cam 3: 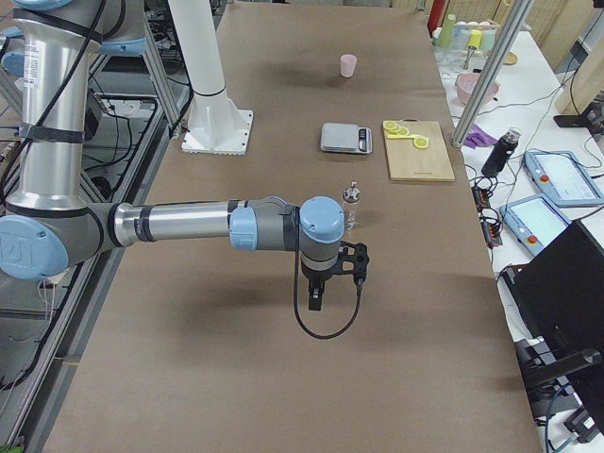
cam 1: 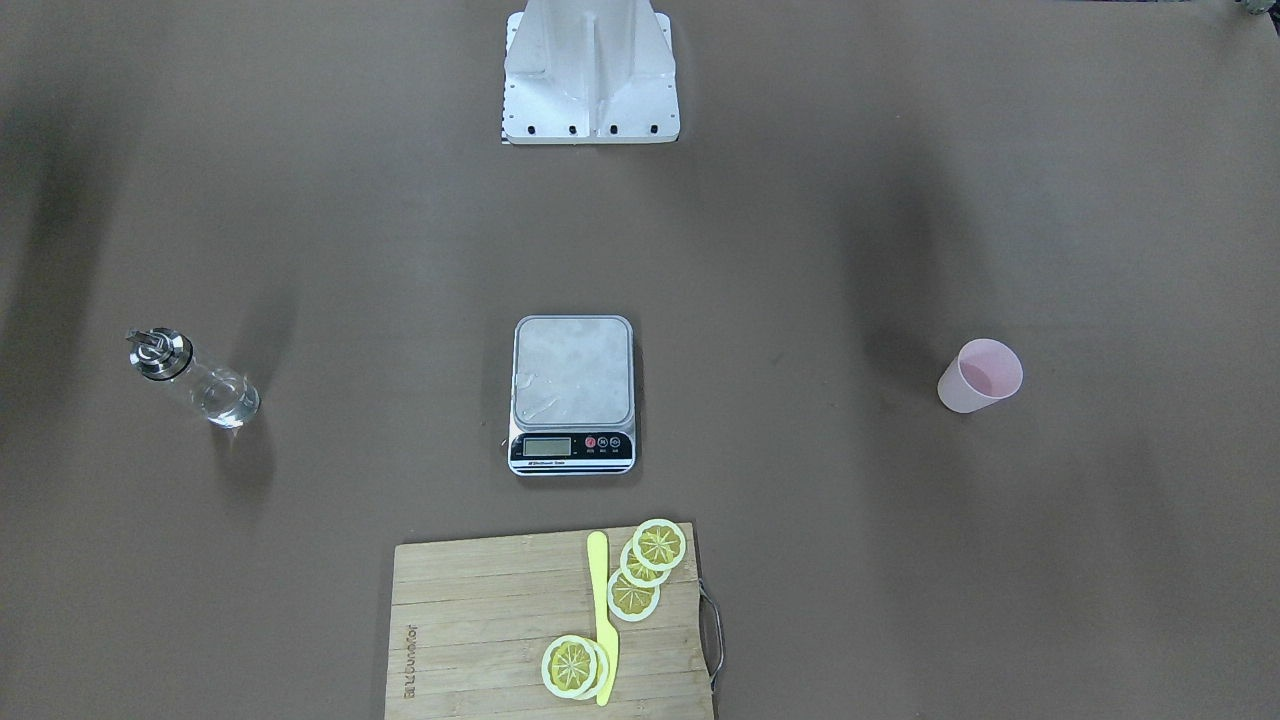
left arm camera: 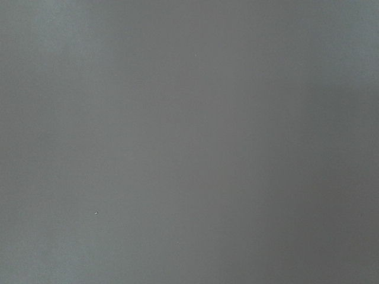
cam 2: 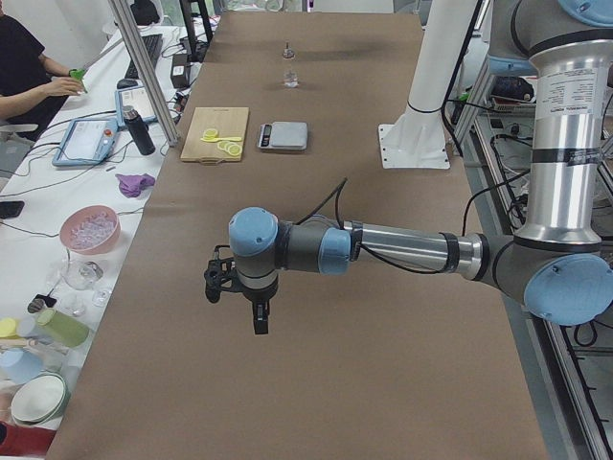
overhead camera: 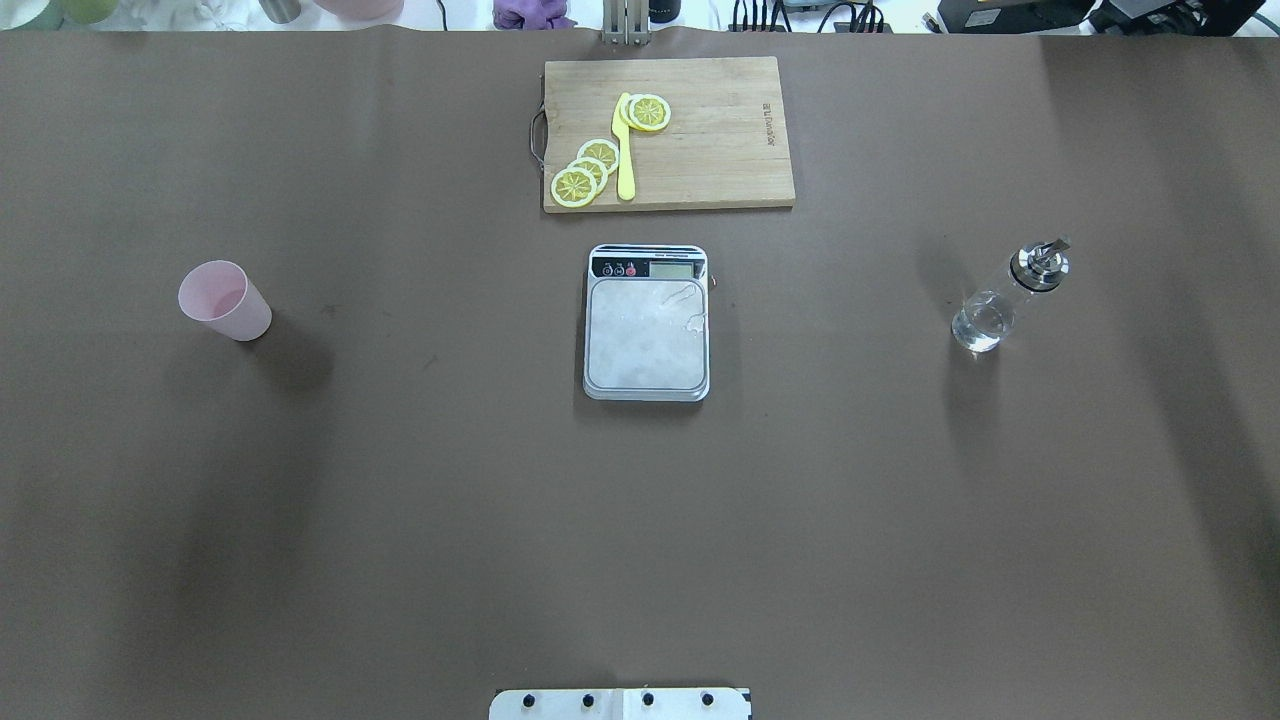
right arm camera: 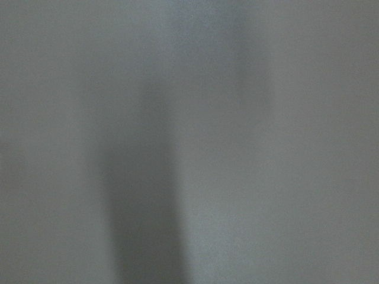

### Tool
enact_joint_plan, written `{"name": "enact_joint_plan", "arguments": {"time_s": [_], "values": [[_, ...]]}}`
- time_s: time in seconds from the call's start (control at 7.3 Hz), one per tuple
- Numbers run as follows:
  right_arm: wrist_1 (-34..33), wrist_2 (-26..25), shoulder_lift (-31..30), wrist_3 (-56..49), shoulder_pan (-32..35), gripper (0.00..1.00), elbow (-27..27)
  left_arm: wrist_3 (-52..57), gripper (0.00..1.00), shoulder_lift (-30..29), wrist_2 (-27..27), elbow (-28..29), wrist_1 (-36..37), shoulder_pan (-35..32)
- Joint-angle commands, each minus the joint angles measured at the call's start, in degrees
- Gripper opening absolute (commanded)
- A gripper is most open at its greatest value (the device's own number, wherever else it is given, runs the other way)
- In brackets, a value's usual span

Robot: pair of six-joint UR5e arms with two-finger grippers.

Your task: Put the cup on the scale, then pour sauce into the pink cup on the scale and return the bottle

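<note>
The pale pink cup (overhead camera: 225,300) stands upright on the table's left side, but on the right in the front-facing view (cam 1: 980,375). The scale (overhead camera: 647,335) sits at the centre with nothing on its steel platform. The clear glass bottle (overhead camera: 1005,300) with its metal pourer cap stands on the right side and holds clear sauce. My left gripper (cam 2: 218,283) shows only in the exterior left view and my right gripper (cam 3: 351,262) only in the exterior right view, both above the table. I cannot tell whether either is open or shut. Both wrist views show only blurred grey surface.
A wooden cutting board (overhead camera: 668,133) with lemon slices (overhead camera: 590,170) and a yellow knife (overhead camera: 624,150) lies just beyond the scale. The robot's base plate (overhead camera: 620,704) is at the near edge. Operators' things line the far side.
</note>
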Motion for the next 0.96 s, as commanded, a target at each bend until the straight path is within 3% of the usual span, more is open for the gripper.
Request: {"name": "enact_joint_plan", "arguments": {"time_s": [0.0,0.82], "values": [[0.0,0.0,0.1,0.1,0.0,1.0,0.0,0.1,0.98,0.1,0.0,0.0,-0.2,0.0],[0.0,0.1,0.3,0.1,0.0,1.0,0.0,1.7,0.98,0.3,-0.1,-1.3,-2.2,0.1]]}}
